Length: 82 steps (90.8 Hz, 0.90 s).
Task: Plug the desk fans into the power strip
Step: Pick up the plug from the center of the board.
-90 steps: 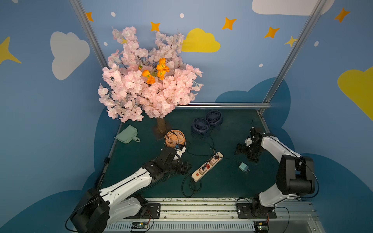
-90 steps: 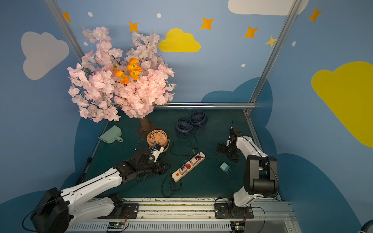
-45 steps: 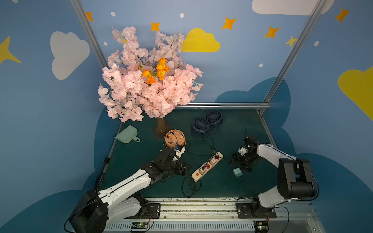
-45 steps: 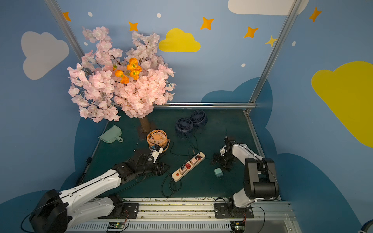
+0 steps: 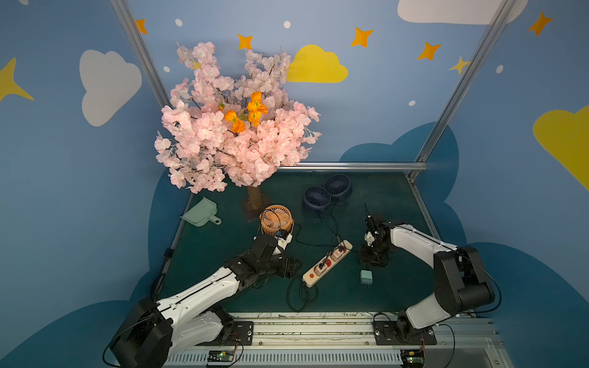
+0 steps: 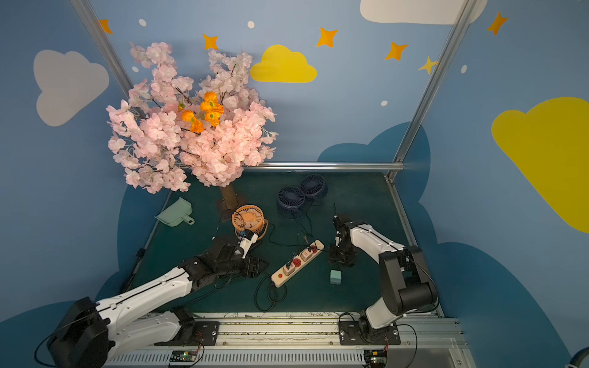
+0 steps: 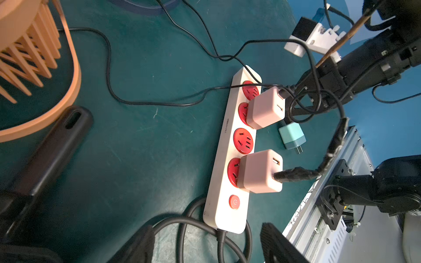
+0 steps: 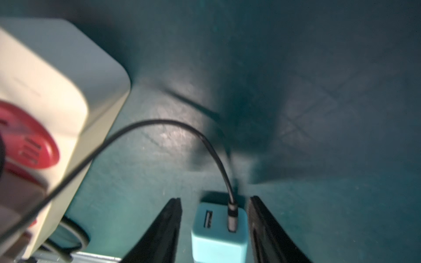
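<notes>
Two pink chargers (image 7: 265, 109) are plugged into the cream power strip (image 5: 328, 263), which lies mid-mat in both top views. At its 4 o'clock a teal USB charger (image 5: 366, 277) lies flat with a cable attached. The right gripper (image 8: 214, 199) straddles it, jaws parted, with a gap on each side. The left gripper (image 5: 291, 267), at the strip's 9 o'clock, is spread wide and empty.

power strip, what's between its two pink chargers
One empty red socket on the power strip, between the button-side pink charger and the other pink charger, in the left wrist view.
</notes>
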Each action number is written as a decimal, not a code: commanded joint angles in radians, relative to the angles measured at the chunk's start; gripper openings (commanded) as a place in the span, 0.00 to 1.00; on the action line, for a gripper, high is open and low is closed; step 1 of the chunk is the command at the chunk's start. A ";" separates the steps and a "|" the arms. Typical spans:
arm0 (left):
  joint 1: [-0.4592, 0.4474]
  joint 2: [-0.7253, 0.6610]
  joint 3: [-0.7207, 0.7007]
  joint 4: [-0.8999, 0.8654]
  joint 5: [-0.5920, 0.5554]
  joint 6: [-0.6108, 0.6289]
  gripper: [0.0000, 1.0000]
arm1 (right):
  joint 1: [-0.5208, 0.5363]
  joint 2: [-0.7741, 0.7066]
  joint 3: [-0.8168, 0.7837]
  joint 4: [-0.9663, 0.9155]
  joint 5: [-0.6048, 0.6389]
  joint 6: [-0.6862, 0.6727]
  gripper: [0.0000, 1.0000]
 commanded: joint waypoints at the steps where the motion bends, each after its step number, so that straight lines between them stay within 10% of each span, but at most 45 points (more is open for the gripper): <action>1: 0.001 -0.029 0.004 0.011 0.002 -0.004 0.78 | 0.023 0.047 0.020 -0.004 0.060 -0.001 0.44; 32: -0.050 -0.079 0.059 -0.023 -0.024 -0.021 0.74 | 0.054 0.080 0.003 0.031 0.062 0.020 0.00; 55: -0.286 0.039 0.245 0.047 -0.057 -0.038 0.72 | 0.066 -0.159 -0.015 0.030 0.008 0.106 0.00; 82: -0.332 0.245 0.380 0.159 0.087 -0.056 0.75 | 0.118 -0.412 0.058 -0.009 -0.156 0.153 0.00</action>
